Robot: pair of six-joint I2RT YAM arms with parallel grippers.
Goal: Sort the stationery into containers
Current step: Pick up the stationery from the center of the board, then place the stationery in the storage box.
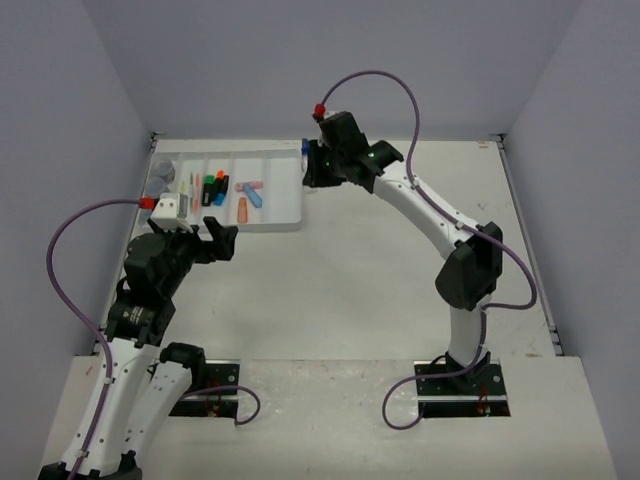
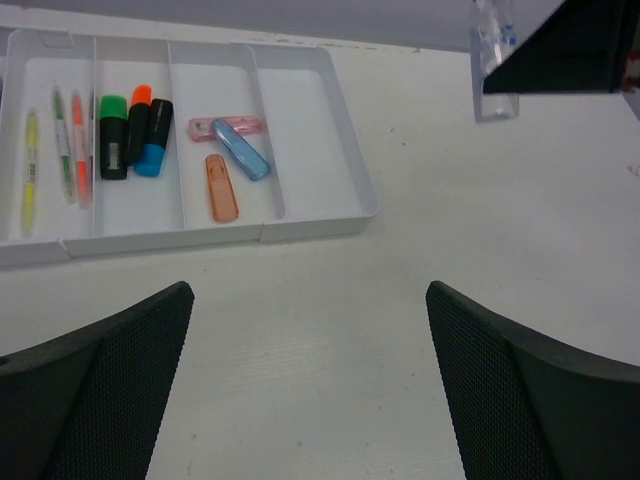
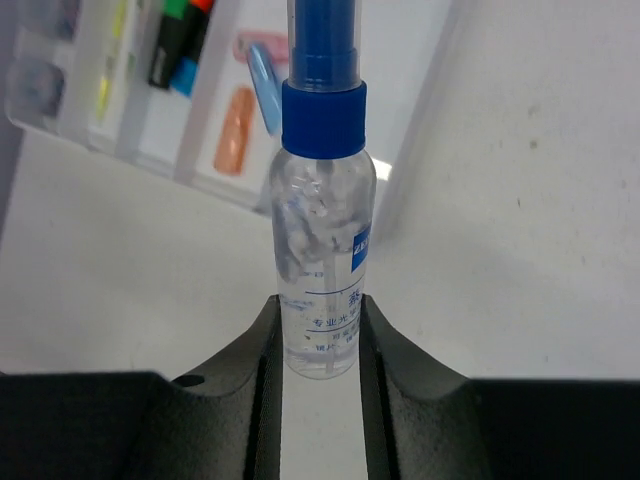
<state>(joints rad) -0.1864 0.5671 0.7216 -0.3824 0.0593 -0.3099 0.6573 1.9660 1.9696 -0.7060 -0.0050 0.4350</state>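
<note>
The right pincer [image 3: 318,312] is closed on the lower body of the spray bottle [image 3: 322,220]. One finger presses each side of the clear bottle, and its blue cap points away from the wrist. In the top view the cap sits right at the far right corner of the tray [image 2: 320,225]. In the right wrist view the bottle lies across that right-hand rim, partly over the tray and partly over bare counter [image 1: 380,260]. It is clear of the surface.

The tray sits in the far left part of the counter and already holds most of the stationery:
- **Right end compartment:** bare, and right beside the bottle.
- **Next compartment:** the pink, blue and orange erasers [image 2: 230,165].
- **Middle compartment:** the three highlighters [image 2: 130,135], lying side by side.
- **Next compartment:** the thin pens [image 2: 65,150].
- **Left end compartment:** the grey-blue pots [image 1: 165,172]. They are too small in the top view to count.

The left pincer [image 2: 310,385] hangs just off the tray's near edge, with its jaws wide apart and nothing between them.

No loose stationery shows anywhere on the counter. By my reading the sorting is nearly done, and the spray bottle is the last piece to go in. The bare right end compartment looks like the obvious place for it. What is left is to carry the bottle inside that rim, set it down and let go.
</note>
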